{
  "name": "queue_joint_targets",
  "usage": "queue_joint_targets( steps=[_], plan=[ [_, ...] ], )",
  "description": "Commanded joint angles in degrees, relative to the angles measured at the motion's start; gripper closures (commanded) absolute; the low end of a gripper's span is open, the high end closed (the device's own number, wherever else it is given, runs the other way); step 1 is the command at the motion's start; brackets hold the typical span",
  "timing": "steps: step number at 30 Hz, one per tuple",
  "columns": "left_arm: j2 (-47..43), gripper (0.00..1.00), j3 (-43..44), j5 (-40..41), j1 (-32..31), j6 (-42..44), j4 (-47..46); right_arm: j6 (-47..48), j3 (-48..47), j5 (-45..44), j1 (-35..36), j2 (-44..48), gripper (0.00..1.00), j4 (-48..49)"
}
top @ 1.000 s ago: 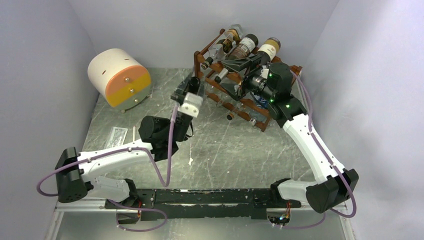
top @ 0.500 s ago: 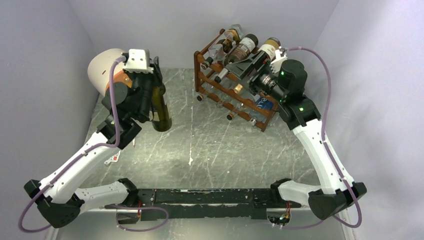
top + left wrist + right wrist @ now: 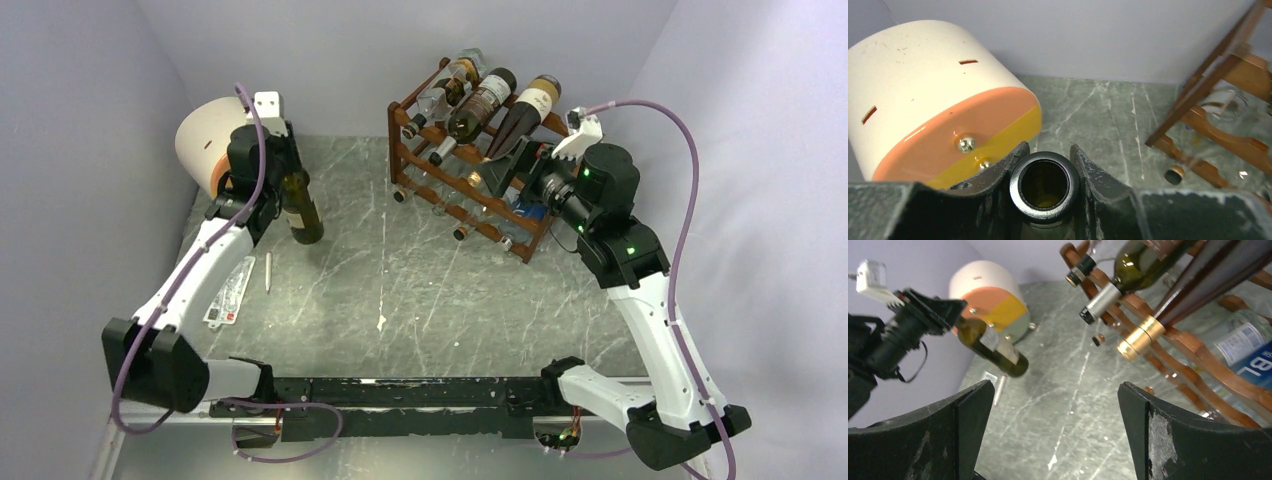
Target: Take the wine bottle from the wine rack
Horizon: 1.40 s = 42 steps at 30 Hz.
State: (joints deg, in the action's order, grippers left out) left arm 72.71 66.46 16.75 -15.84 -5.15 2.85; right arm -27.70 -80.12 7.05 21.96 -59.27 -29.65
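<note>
My left gripper (image 3: pixel 1046 170) is pinching the neck of the wine bottle (image 3: pixel 301 210), one finger on each side just under the open mouth. A second ago this arm was higher up, by the wine rack (image 3: pixel 399 140). Half a second ago it had the bottle lifted out towards 10 o'clock, and now it has carried it further left. The bottle hangs nearly upright at 10 o'clock in the top view, well apart from the rack at 1 o'clock. I judge the removal itself done, with only the setting down left. I cannot tell whether the base touches the table (image 3: pixel 440 300) or hangs just above it.

My right gripper (image 3: pixel 1058 425) has drawn back from the rack to the right and towards the front. Its fingers are spread wide and hold nothing, and the rack's bottle necks are just ahead of it.

The table is grey-green stone-patterned sheet with pale scratches, hard and probably slick, so I would lower the bottle straight. The white drum (image 3: pixel 205 135) with its orange and yellow face sits just behind the bottle at 10 o'clock. A flat packet (image 3: pixel 230 290) and a thin stick (image 3: pixel 267 272) lie near it at 9 o'clock. Plain lilac walls close in on three sides.
</note>
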Motion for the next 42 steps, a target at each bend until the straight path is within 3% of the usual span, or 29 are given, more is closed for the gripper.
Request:
queue_joint_targets(
  steps=[1,4,10,23,28,32,38,42],
  plan=[
    [4.28,0.93,2.09,-6.37,4.45,-3.23,-16.41,5.3,1.69,-2.66,-0.16,1.58,0.0,-3.47],
    [7.43,0.93,1.14,-6.8,6.15,-2.53,-22.49,5.78,1.89,-3.07,-0.16,2.19,0.0,-4.02],
    [12.73,0.93,1.72,-8.5,8.02,-1.9,-25.5,6.19,1.92,-4.1,-0.16,2.55,0.0,-4.7],
    [17.26,0.92,1.84,-12.89,8.02,1.6,-23.24,4.94,3.99,-3.11,-0.18,3.13,0.0,-4.07],
    [18.33,0.46,5.15,-12.72,7.93,0.48,-18.06,4.55,3.97,-2.47,-0.2,3.12,0.0,-4.04],
    [18.09,0.17,5.57,-12.96,7.95,0.83,-16.14,4.52,3.33,-2.52,-0.16,3.08,0.0,-4.94],
    [13.01,0.0,4.1,-14.28,7.88,-0.16,-15.26,4.16,2.37,-2.38,-0.16,3.34,0.0,-6.13],
    [6.8,0.0,2.57,-15.7,7.84,-2.32,-11.62,5.13,2.57,-2.72,-0.14,3.92,0.0,-7.64]
  ],
)
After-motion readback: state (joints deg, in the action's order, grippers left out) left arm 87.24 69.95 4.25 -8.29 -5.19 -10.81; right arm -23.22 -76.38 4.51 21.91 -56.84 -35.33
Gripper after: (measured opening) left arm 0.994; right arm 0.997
